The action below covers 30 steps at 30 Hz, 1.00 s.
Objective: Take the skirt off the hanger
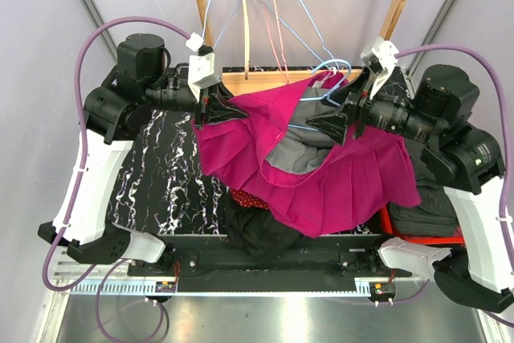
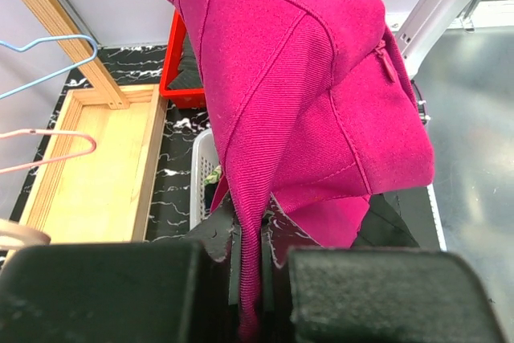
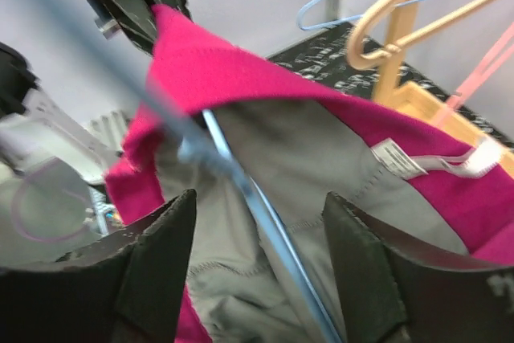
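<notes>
Magenta skirt (image 1: 337,182) draped over the worktop (image 1: 169,174).
Left end effector (image 2: 250,255) is clamped on its fabric; right end effector (image 3: 259,202) stands apart around the hanger (image 3: 237,173) wire.

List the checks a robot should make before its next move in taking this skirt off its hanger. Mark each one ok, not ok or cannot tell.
1. Left gripper shut on the magenta skirt: ok, the fabric is pinched between its fingers.
2. Right gripper shut on the blue wire hanger: not ok, the wire runs between open fingers.
3. Skirt free of the hanger: not ok, the wire lies inside the skirt against its grey lining.
4. Hanger clear of the wooden rack: cannot tell, as the skirt and right gripper hide much of it.
5. Arms apart: ok, the skirt spans the gap between them.
</notes>
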Each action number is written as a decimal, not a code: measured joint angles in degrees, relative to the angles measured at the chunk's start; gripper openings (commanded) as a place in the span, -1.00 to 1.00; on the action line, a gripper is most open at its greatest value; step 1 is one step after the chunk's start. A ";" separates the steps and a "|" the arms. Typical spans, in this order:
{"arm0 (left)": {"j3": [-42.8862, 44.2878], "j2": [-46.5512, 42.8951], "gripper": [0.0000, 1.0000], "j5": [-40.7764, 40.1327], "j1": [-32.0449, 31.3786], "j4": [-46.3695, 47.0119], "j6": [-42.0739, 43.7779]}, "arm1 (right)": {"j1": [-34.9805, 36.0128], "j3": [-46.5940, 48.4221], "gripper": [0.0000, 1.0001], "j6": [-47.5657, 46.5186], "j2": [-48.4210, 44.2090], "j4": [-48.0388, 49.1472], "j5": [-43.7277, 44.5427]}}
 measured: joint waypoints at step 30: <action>0.00 -0.92 -0.99 0.11 -0.07 0.28 -1.20 | 0.33 3.21 0.48 -16.41 0.76 -2.84 7.17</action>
